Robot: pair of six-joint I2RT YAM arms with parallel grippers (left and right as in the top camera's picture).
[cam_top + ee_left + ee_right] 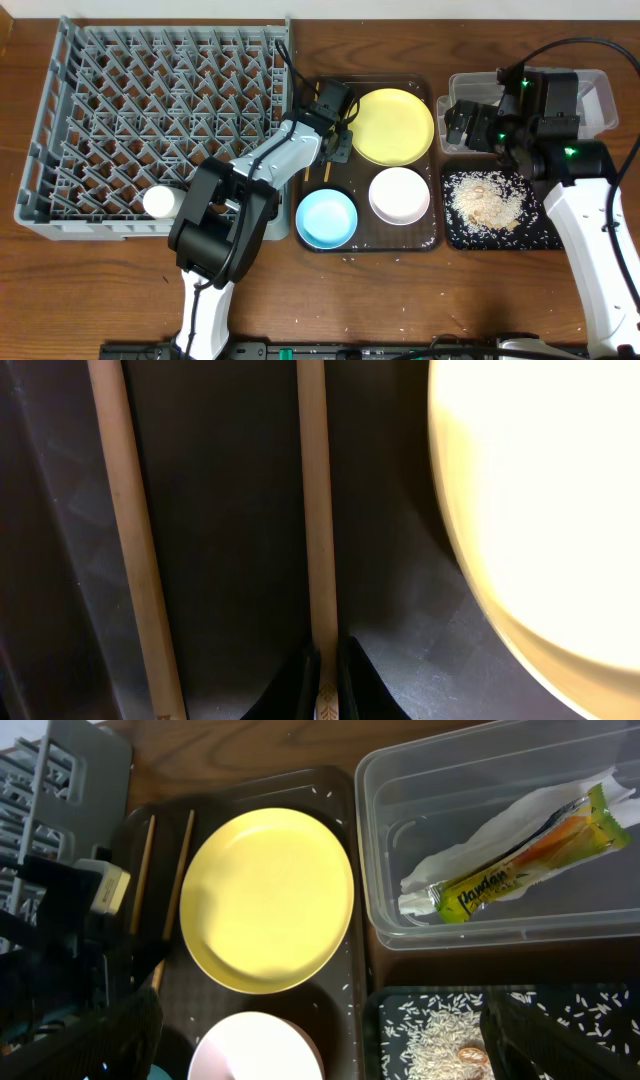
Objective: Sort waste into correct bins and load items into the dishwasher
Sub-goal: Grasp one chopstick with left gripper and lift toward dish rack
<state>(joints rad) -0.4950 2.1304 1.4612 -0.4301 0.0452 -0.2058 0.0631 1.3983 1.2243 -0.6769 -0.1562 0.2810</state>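
Note:
My left gripper (335,143) is down at the left end of the brown tray, shut on one wooden chopstick (316,510); the second chopstick (130,540) lies apart to its left. The yellow plate (392,126), light blue bowl (326,218) and white bowl (399,195) sit on the tray. The small white cup (158,202) lies in the grey dish rack (60,120). My right gripper (320,1035) is open and empty, above the gap between tray and bins. The napkin (500,830) and wrapper (530,860) lie in the clear tub (400,780). Rice (487,195) covers the black tray (455,235).
The brown serving tray (425,240) lies between the rack and the bins. Loose rice grains are scattered on it. The left arm's body (225,215) stretches over the rack's front right corner.

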